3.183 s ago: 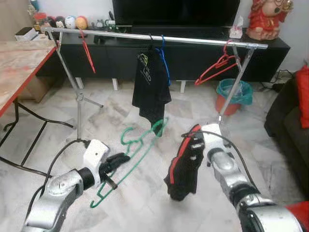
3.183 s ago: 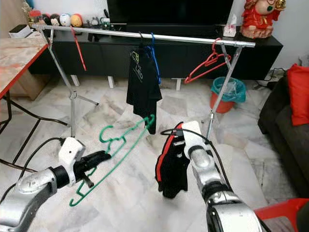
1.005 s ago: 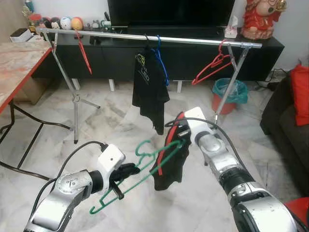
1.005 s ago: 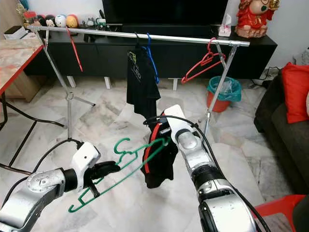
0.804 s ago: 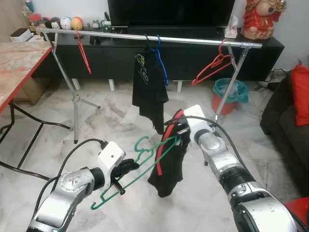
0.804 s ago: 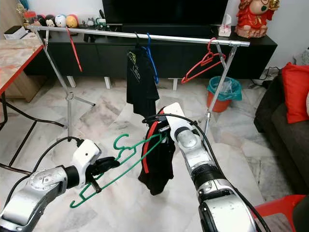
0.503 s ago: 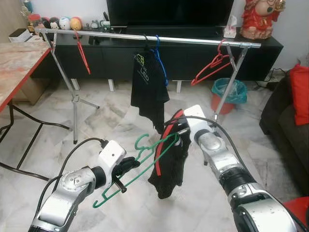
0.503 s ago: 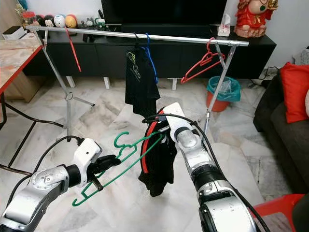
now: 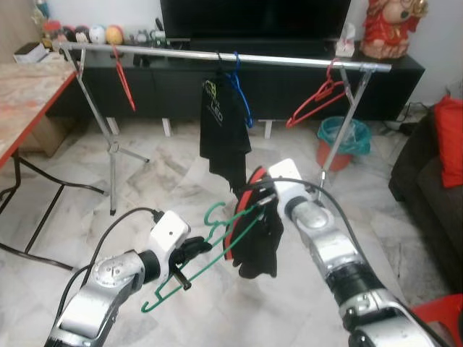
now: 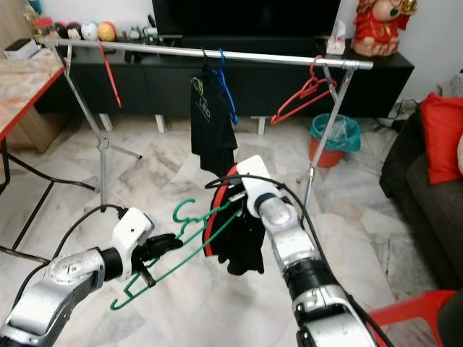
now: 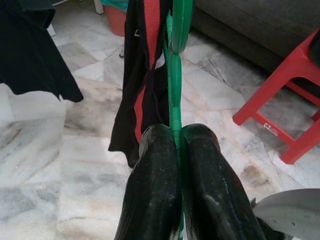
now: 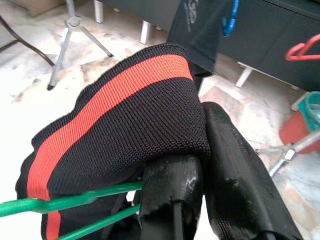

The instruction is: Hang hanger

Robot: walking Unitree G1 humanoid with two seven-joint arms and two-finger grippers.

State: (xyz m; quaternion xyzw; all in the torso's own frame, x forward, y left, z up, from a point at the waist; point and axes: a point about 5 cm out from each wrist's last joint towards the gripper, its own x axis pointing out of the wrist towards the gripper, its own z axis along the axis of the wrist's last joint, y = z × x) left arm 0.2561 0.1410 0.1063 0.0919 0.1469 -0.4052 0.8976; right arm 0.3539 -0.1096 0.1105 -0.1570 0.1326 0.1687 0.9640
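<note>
Claws both busy: our left claw (image 11: 176,150) is clamped on the green hanger (image 9: 217,242). Our right claw (image 12: 210,165) pinches the black-and-red garment (image 9: 257,235), draping it over the hanger's far end.

Rail (image 9: 217,56) is set across the back, w/ cabinet (image 9: 289,79) behind it and statue (image 9: 388,27) on the cabinet's right end; along the rail, L to R, are hung a hanger (image 9: 124,76), a shirt (image 9: 224,130) at centre and a 2nd hanger (image 9: 318,101), w/ bin (image 9: 341,142) on the floor past the rail's right leg. Table (image 9: 25,90) is placed at far left, sofa (image 9: 427,188) at far right. In front — low, centre — the clamped hanger (image 9: 206,249) is held by the left gripper (image 9: 189,249), its far arm pushed into the garment (image 9: 257,231), which is held just to the right by the right gripper (image 12: 200,175).
</note>
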